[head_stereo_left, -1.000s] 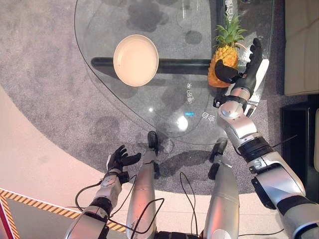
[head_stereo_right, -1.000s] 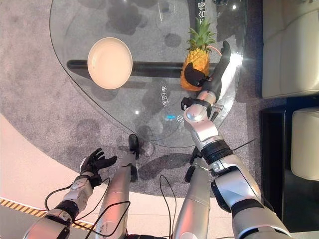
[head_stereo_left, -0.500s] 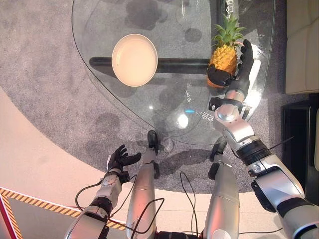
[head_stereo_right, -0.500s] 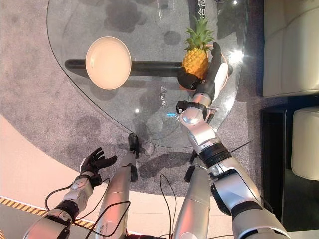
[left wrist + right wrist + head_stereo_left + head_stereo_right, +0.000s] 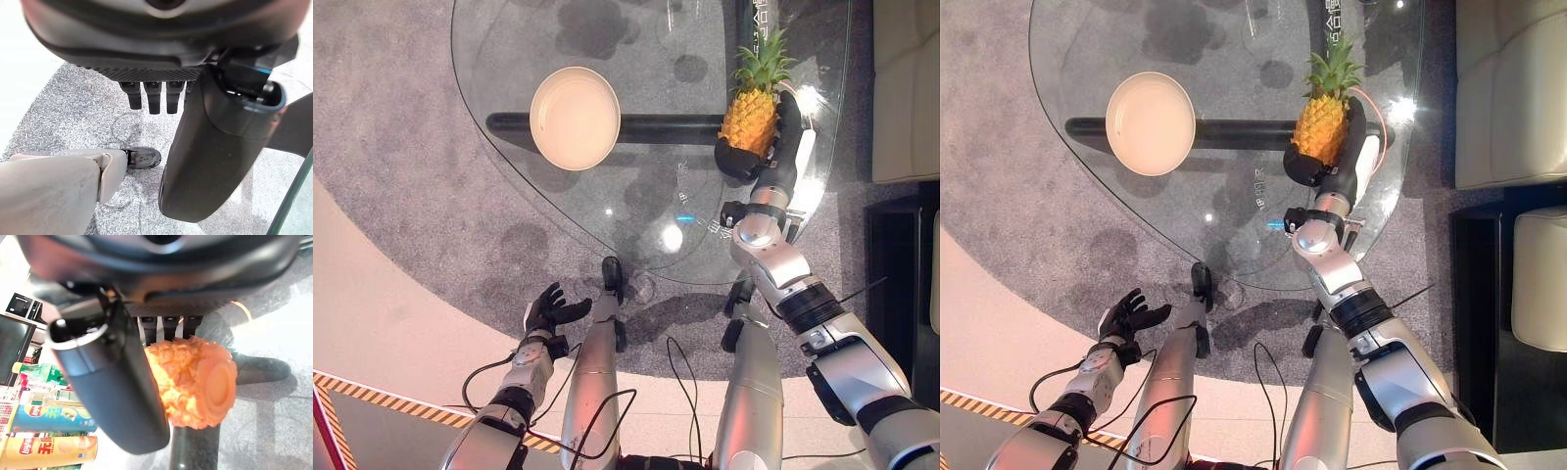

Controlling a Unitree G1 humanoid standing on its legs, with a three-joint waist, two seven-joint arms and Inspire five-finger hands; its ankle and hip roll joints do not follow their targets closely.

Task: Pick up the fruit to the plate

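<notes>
Pale characters stand on the glass table, too small to read. The snack tubes bear coloured print, blurred.

My right hand has closed in on the pineapple near the glass table's right edge: a second ago my fingers stood straight beside it, and now fingers and thumb are open around its body, not lifted.

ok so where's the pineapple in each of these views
Left eye view: pineapple at upper right on the glass table, right of the plate.
Right eye view: upper centre-right, the right hand around it.
Right wrist view: centre, past the fingers.
Left wrist view: not there.
Shared landmark: the plate.
</notes>
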